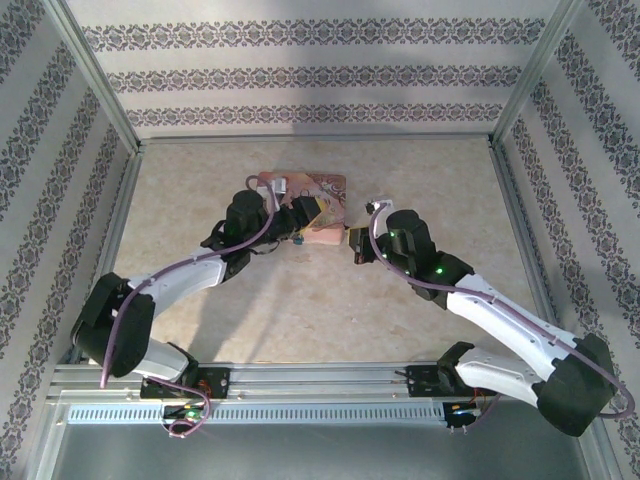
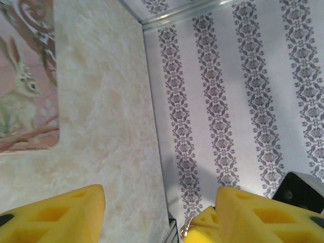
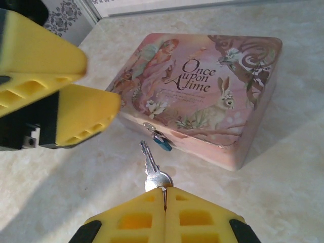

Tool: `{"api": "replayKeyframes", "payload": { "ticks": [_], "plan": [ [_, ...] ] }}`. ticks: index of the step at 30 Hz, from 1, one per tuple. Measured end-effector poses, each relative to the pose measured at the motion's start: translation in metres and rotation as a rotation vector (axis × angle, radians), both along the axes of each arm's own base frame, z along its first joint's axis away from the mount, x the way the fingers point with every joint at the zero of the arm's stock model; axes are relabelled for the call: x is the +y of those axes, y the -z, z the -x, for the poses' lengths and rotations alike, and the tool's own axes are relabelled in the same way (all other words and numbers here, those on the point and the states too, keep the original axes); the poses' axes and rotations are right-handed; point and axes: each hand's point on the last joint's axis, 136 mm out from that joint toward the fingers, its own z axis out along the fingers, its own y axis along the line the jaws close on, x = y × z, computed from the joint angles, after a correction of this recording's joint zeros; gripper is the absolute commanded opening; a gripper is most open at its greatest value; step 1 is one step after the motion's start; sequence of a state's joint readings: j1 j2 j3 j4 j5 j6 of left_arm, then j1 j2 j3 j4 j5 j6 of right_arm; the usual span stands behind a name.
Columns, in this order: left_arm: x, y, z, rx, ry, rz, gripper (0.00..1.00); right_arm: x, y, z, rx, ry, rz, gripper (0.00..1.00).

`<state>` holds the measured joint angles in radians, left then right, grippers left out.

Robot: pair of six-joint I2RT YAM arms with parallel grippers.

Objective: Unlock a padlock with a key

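- The left gripper (image 2: 161, 196) hangs high above the table. Its yellow fingers (image 2: 61, 212) are spread apart, with nothing held between them.
- The pink box (image 3: 202, 91) lies flat, lid closed.
- The padlock (image 3: 163, 143), tiny and blue, hangs at the box's front wall, low by the table.
- The key (image 3: 152, 166) points at the padlock, its tip still well short of it.
- The right gripper (image 3: 164, 195) has its jaws clenched on the key's head.
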<state>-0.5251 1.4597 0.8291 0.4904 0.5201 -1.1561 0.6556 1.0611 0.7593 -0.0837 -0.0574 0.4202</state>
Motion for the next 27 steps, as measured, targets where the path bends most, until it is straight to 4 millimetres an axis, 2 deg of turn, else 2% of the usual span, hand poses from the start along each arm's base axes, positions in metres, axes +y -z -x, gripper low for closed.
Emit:
{"api": "replayKeyframes", "payload": {
  "ticks": [6,15,27],
  "plan": [
    [-0.019,0.008,0.004,0.011,0.042,-0.006,0.48,0.002,-0.003,-0.003,-0.02,0.014,-0.005,0.0],
    [-0.037,0.003,0.007,0.0,0.081,-0.003,0.42,0.004,-0.003,-0.008,-0.021,0.024,0.004,0.0],
    [-0.045,0.003,0.009,-0.006,0.101,-0.002,0.16,0.007,-0.001,-0.008,-0.019,0.02,0.007,0.0]
  ]
}}
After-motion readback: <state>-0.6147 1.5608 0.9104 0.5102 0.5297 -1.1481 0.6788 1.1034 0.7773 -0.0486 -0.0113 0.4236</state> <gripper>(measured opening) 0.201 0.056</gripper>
